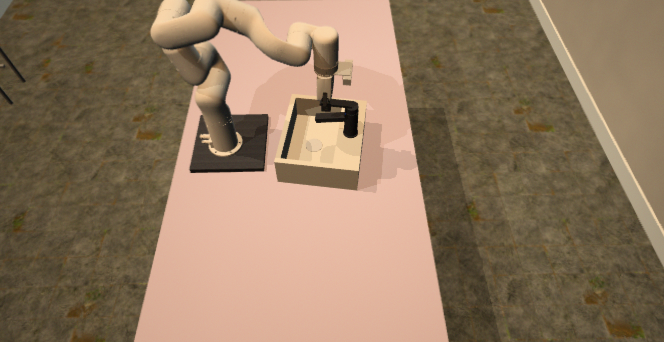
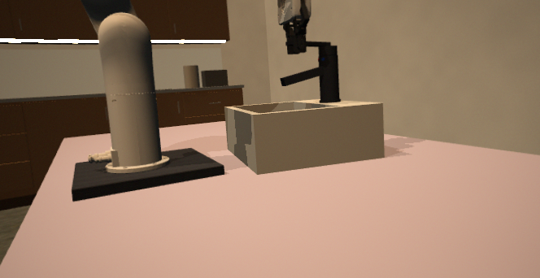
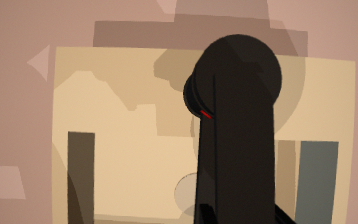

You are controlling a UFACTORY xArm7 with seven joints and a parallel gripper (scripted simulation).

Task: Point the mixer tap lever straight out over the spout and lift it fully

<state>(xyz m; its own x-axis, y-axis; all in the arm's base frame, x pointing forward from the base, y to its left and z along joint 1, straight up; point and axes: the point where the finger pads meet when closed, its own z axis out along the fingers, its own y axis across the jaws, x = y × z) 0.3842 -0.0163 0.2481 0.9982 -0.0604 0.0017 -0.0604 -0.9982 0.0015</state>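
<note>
A black mixer tap (image 1: 351, 120) stands on the rim of a beige sink basin (image 1: 321, 140), and also shows in the exterior view (image 2: 329, 73). Its spout (image 2: 298, 76) reaches out over the basin. Its lever (image 2: 311, 44) lies about level at the top of the tap body, pointing the same way as the spout but turned slightly off it in the top view (image 1: 340, 103). My gripper (image 2: 296, 45) comes straight down and is shut on the lever's free end (image 1: 325, 102). In the wrist view the lever (image 3: 237, 135) fills the middle; the fingertips just show at the bottom edge.
My arm's black base plate (image 1: 229, 142) sits left of the basin on the pink table. The basin has a round drain (image 1: 314, 145). A wall rises behind the tap in the exterior view.
</note>
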